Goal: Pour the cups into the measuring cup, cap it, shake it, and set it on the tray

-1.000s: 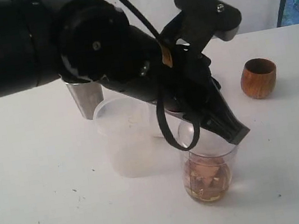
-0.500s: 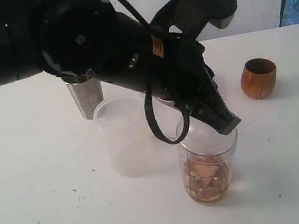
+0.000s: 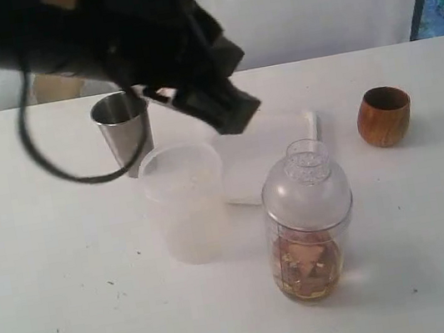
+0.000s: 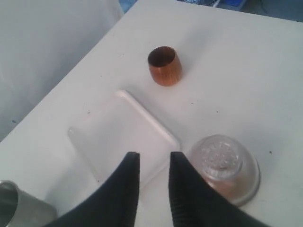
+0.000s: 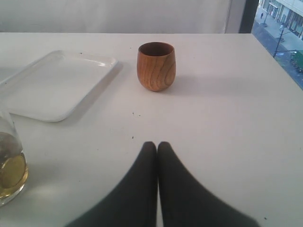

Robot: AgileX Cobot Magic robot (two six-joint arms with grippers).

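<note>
The measuring cup (image 3: 308,258) stands near the table's front with brownish contents and a clear domed cap (image 3: 306,187) on it. Seen from above, the capped measuring cup (image 4: 222,165) lies beside my left gripper (image 4: 151,158), which is open, empty and raised. In the exterior view the left gripper (image 3: 226,111) hangs up and left of the cap. The frosted cup (image 3: 185,202), steel tumbler (image 3: 123,127) and wooden cup (image 3: 384,115) stand upright around the white tray (image 3: 267,155). My right gripper (image 5: 157,145) is shut and empty, raised over the table, facing the wooden cup (image 5: 156,66).
The tray (image 4: 123,137) carries nothing and lies between the steel tumbler (image 4: 19,208) and the wooden cup (image 4: 164,66). In the right wrist view the tray (image 5: 57,85) and the measuring cup's base (image 5: 9,165) sit off to one side. A wall stands behind the table.
My left arm has lifted off the measuring cup and swung up and to the left, leaving the cap on it. Its jaws have parted. The right gripper has stayed shut.
</note>
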